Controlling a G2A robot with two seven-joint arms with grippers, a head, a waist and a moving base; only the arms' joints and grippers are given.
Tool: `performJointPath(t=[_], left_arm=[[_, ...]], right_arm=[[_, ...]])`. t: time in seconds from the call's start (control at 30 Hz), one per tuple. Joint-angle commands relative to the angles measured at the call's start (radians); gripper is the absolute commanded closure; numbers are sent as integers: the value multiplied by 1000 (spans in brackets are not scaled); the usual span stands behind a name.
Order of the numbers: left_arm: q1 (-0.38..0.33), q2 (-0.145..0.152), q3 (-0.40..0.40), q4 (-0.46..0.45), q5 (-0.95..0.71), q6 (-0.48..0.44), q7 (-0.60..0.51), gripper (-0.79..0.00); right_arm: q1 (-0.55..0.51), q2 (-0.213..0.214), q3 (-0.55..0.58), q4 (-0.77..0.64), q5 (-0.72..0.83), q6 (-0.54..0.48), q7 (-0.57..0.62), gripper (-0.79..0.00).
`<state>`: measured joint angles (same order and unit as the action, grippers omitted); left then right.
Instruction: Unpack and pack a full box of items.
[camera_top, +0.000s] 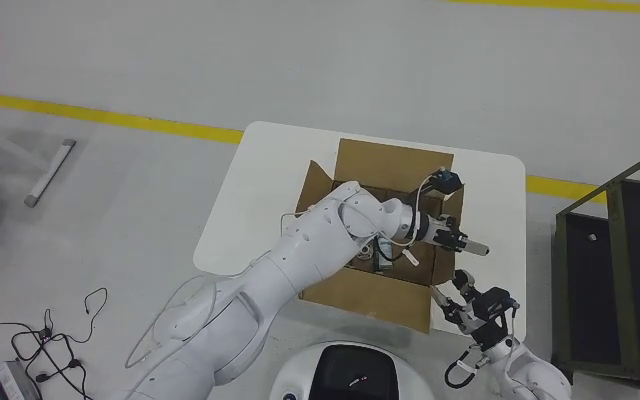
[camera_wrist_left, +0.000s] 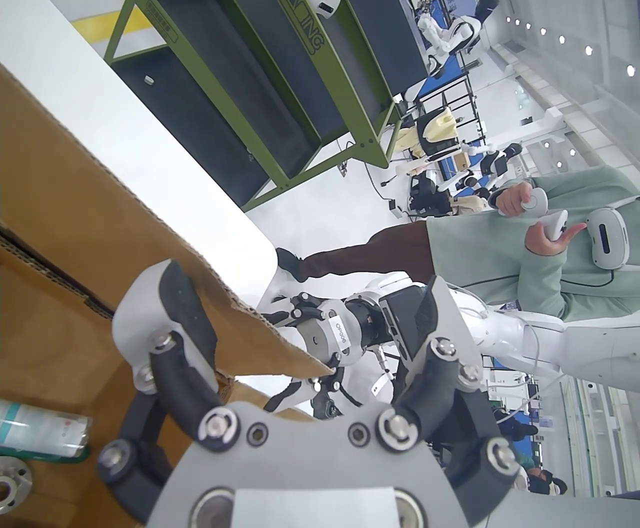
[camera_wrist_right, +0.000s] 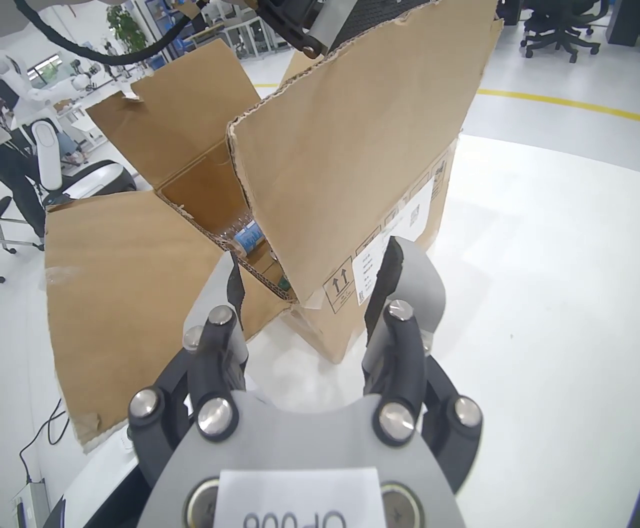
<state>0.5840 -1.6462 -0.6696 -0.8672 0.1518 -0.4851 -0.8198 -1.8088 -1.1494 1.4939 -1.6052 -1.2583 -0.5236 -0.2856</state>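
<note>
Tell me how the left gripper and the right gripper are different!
The left gripper reaches across the box and straddles the corner of a raised flap. The right gripper hovers outside the box, over the table near a corner. The left gripper is up at flap height, while the right gripper looks lower. Both are open and hold nothing.

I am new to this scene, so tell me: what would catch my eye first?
First, the open box in the middle of the white table. The left gripper hangs at the top edge of its raised side flap, jaws open; the right gripper sits by the box's near corner, jaws open too.
</note>
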Motion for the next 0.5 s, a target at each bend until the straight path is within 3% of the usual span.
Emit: performJointPath(t=[0.0, 0.2, 0.23, 0.27, 0.37, 0.4, 0.47], left_arm=[[3, 1, -3, -5, 2, 1, -3, -785], [10, 4, -10, -16, 12, 6, -5, -785], [11, 4, -12, -20, 8, 2, -8, -785], [11, 5, -14, -22, 11, 1, -8, -785], [18, 10, -24, -25, 11, -5, -9, -785], [22, 12, -30, -25, 7, -8, -13, -785], [28, 19, -44, -25, 8, -18, -23, -785]], right_arm=[[-2, 0, 1, -2, 3, 8, 0, -514], [16, -5, -12, -1, 28, 65, 17, -314], [20, -6, -14, -1, 35, 79, 23, -212], [22, -7, -18, -2, 44, 80, 23, -160], [23, -9, -15, 10, 89, 87, 28, -95], [23, -11, -16, 15, 119, 85, 25, -25], [24, -13, -15, 25, 173, 76, 26, 0]])
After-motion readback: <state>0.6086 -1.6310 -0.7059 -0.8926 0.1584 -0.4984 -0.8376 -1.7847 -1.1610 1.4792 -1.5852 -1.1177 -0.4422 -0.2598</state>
